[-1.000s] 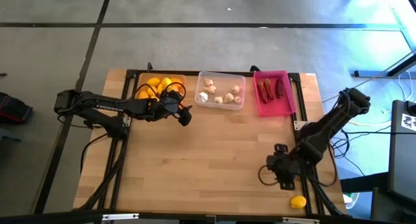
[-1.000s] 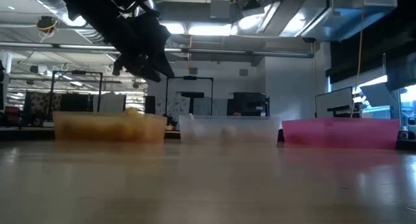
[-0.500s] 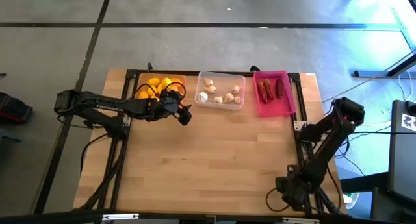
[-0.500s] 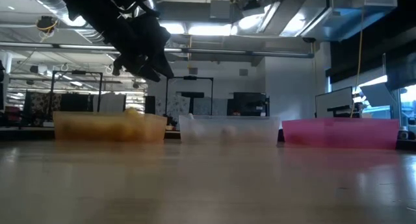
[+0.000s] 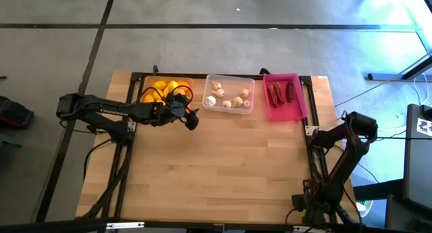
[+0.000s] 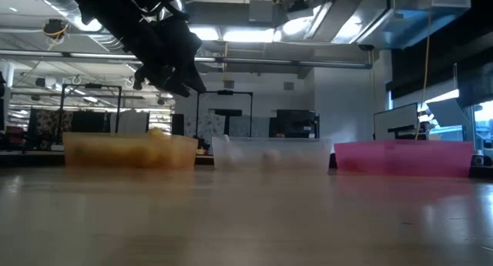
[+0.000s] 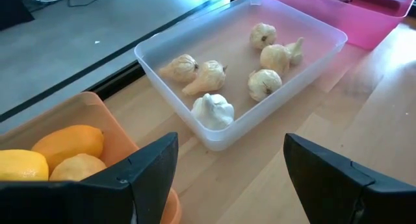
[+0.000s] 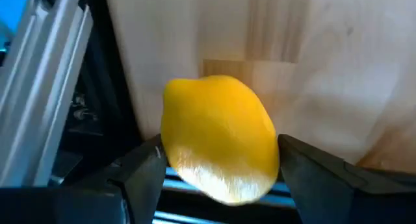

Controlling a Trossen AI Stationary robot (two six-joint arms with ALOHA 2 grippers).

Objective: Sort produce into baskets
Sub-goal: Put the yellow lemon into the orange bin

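Three shallow rectangular plastic trays are lined up along the far edge of the light wooden table (image 5: 223, 165): translucent orange tray (image 5: 150, 82) on the left, clear whitish tray (image 5: 231, 81) in the middle, bright pink-magenta tray (image 5: 284, 113) on the right. Orange and clear trays sit just beside each other, as do clear and pink.

Contents: yellow/orange roundish lemon-like fruits (image 5: 165, 88) are piled in the orange tray; seven whitish garlic-like bulbs (image 7: 212, 110) are spread in the clear tray; dark red elongated chili-like pieces (image 5: 282, 92) lie in the pink tray.

L gripper (image 5: 194, 120) is held above the table just in front of the orange tray's near right corner, beside the clear tray. In the L wrist view its fingers (image 7: 146, 169) are spread wide w/ nothing between them, only tabletop and tray corners showing through the gap. In the low view it hangs clear of the tabletop, above the orange tray.

R gripper (image 8: 218, 162) is down at the table's near right corner, by the black frame rail; the R arm is folded low there in the high view. One yellow lemon (image 8: 220, 136) lies on the wood at that corner, between the R fingers (image 8: 143, 167), which stand apart on either side of it; whether they press on it can't be told. This lemon is well apart from all three trays.
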